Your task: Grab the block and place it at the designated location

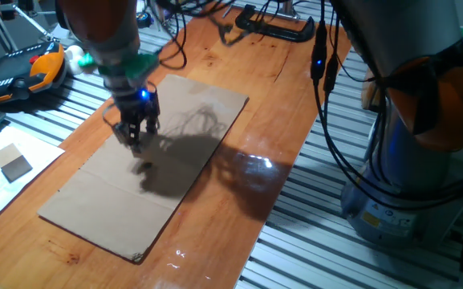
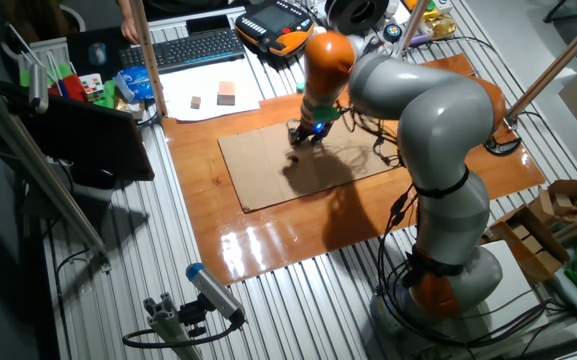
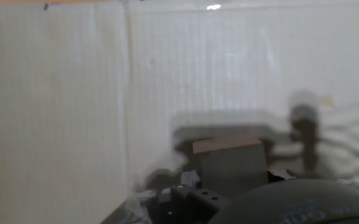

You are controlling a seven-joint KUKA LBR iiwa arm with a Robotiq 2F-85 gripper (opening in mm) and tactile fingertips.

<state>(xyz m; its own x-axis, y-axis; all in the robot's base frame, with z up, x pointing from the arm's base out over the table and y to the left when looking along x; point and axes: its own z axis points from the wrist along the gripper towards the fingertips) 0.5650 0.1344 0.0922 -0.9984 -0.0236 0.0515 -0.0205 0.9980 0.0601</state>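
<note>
We are hovering our gripper (image 1: 135,143) low over the cardboard sheet (image 1: 95,201), near the middle of the sheet's length. In the hand view, the block (image 3: 229,163) is sitting directly ahead of the camera, between the fingers, its pale top edge catching light and its darker face turned toward us. We are judging that the gripper is clamped on the block, though the blur is keeping us from seeing actual contact on either side.

What we are looking for next is the designated location. A dark, soft-edged spot (image 3: 303,117) is showing on the sheet just beyond the block and off to one side of it in the hand view, but it is lying among cable shadows, so we cannot tell whether it is the printed dot or only shade. In both fixed views the arm's shadow is covering that stretch of the sheet. If that spot is the dot, a short sideways shift over the surface is what the placing calls for.
</note>
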